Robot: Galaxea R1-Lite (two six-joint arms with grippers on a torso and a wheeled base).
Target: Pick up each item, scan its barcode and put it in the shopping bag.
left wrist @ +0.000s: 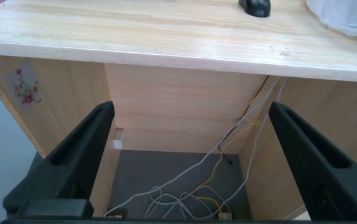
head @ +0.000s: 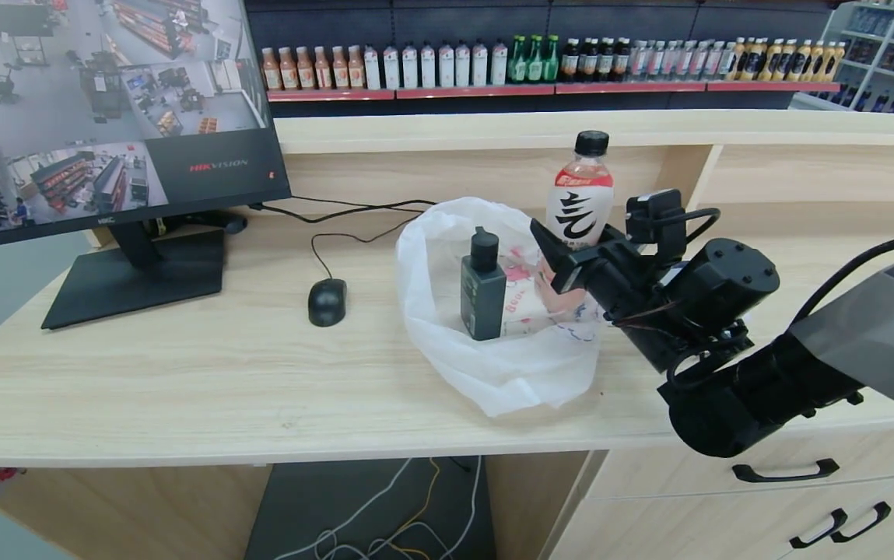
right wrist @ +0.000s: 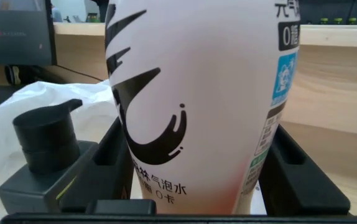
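Middle of drink bottle (head: 580,198) partly hidden behind right gripper (head: 571,243), monitor (head: 96,101) cut off at picture's edge

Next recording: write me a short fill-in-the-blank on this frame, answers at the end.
The right end effector is shut on the drink bottle, whose cap is ___.
The dark bottle stands ___ the shopping bag.
The left end effector, low before the counter, is ___.
The mouse lies on the bag's ___ side.
Answers: black; inside; open; left.
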